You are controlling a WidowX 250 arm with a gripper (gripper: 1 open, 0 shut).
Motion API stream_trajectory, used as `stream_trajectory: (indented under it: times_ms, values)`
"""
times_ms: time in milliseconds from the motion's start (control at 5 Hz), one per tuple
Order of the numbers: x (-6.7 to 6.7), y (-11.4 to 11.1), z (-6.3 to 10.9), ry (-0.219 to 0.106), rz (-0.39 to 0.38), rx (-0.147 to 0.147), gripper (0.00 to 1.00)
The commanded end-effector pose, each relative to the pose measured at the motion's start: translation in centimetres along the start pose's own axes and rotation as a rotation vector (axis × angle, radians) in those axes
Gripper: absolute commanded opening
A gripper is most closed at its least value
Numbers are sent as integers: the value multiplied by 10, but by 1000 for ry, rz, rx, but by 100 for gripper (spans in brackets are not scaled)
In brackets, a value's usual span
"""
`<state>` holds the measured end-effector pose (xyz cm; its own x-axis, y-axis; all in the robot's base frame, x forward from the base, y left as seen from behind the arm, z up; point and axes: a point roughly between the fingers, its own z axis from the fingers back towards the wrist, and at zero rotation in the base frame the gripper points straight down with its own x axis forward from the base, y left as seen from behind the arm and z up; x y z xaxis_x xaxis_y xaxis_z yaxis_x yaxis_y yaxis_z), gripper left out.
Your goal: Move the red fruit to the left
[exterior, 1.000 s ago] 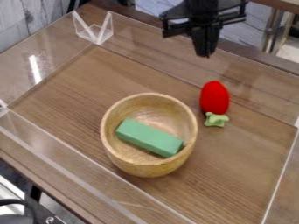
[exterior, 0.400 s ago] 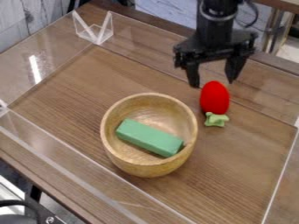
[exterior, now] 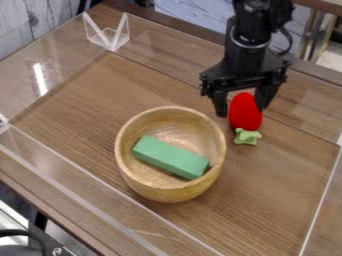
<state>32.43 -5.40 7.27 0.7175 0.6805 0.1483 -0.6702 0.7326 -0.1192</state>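
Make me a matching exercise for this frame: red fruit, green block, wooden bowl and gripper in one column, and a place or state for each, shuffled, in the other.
Things:
1. red fruit
2. green block
3. wooden bowl
4. gripper

Places or states:
A. lies inside the bowl
B. jaws open, one on each side of the fruit
C. stands on the table right of the bowl, leafy cap at its base
D. sits in the middle of the table, holding one thing

Pairs: 1-C, 2-A, 3-D, 4-B
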Motion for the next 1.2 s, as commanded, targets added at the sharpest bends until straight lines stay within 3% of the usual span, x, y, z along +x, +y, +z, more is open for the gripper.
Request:
stream_trajectory:
  times_ms: [0,400,600,800,1000]
  values:
    - [3,-6,6,-22,-6,-24,0]
    - [13,-4,48,-27,13,-91,0]
    - [29,4,78,-42,38,-136,0]
    - [45,17,105,-54,78,-163,0]
    - [37,14,87,-58,87,-134,100]
